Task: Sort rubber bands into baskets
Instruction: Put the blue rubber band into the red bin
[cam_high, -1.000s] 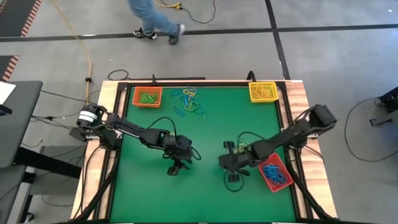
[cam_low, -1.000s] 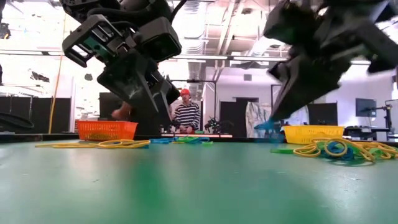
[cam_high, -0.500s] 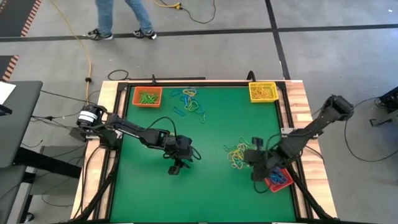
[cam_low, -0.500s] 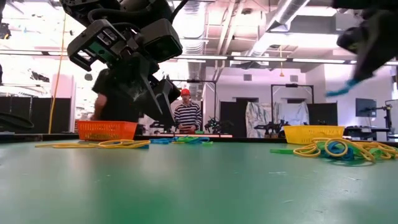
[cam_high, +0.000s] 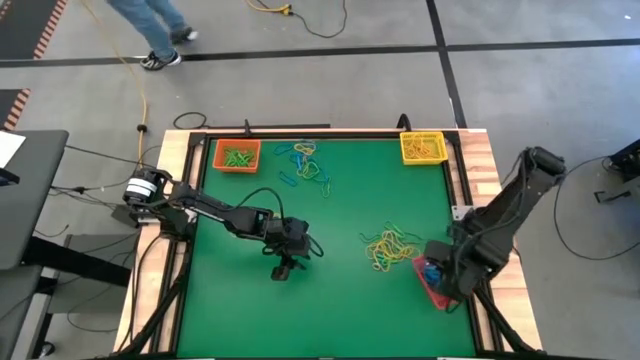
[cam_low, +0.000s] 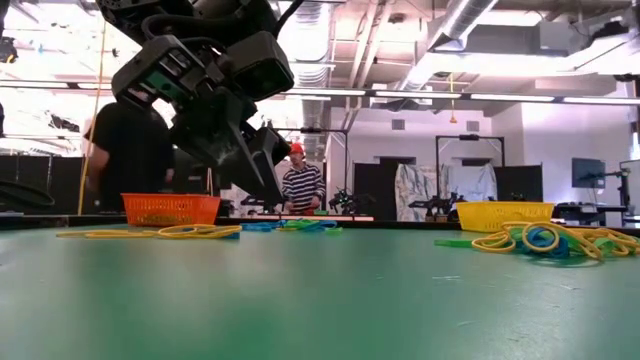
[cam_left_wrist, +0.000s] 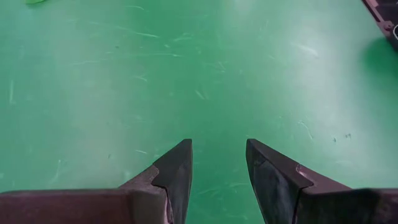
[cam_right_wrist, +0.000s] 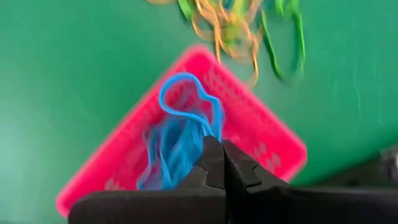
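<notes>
Since a moment ago, the blue rubber band (cam_right_wrist: 186, 102) is riding with the right gripper (cam_right_wrist: 222, 155), clenched on it, from the mixed pile (cam_high: 388, 246) to over the red basket (cam_high: 428, 283), seemingly directly below; the left gripper (cam_left_wrist: 217, 163) is idling, jaws parted, mid-table.

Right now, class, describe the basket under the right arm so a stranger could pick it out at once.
On the green table, look to the near right edge, beside the mixed pile of rubber bands. The red basket sits there askew, holding only blue bands, unlike the orange basket and yellow basket at the far corners.
</notes>
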